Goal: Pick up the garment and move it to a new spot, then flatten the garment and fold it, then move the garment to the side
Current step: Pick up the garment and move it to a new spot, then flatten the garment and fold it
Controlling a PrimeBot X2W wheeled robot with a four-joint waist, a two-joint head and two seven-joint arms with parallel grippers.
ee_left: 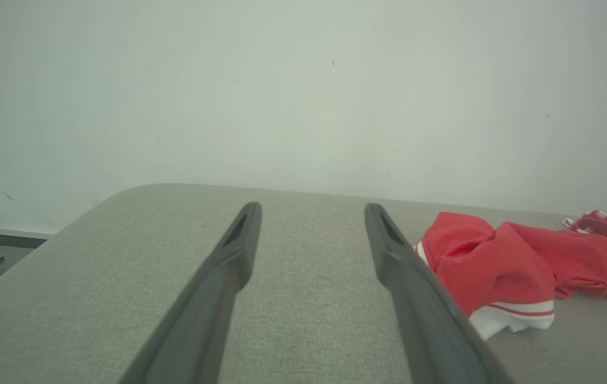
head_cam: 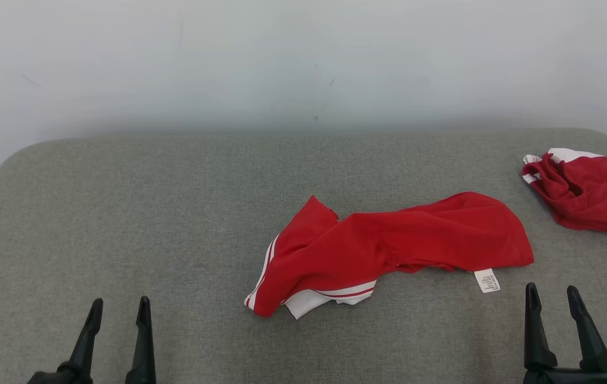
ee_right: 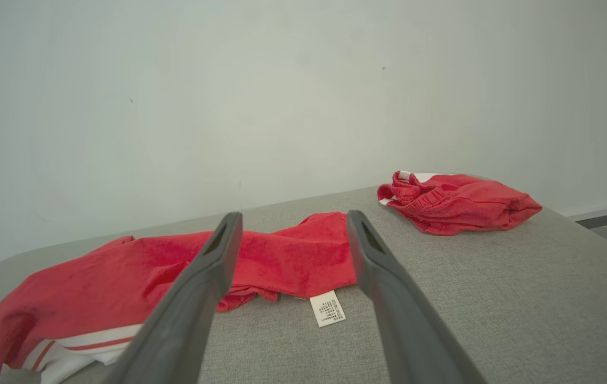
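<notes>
A crumpled red garment (head_cam: 388,245) with white side stripes and a white care label (head_cam: 487,280) lies stretched across the middle of the grey padded table (head_cam: 148,213). The same garment (ee_left: 500,266) appears right of my left fingers in the left wrist view, and the garment (ee_right: 282,256) lies just beyond my right fingers in the right wrist view. My left gripper (head_cam: 119,304) stands open at the lower left, well apart from the cloth. My right gripper (head_cam: 551,290) stands open at the lower right, just short of the label. Both are empty.
A second red garment with white trim (head_cam: 585,189) lies bunched at the table's far right edge, also seen as a bundle (ee_right: 458,202) in the right wrist view. A pale wall (head_cam: 303,64) rises behind the table. The table's left half is bare grey fabric.
</notes>
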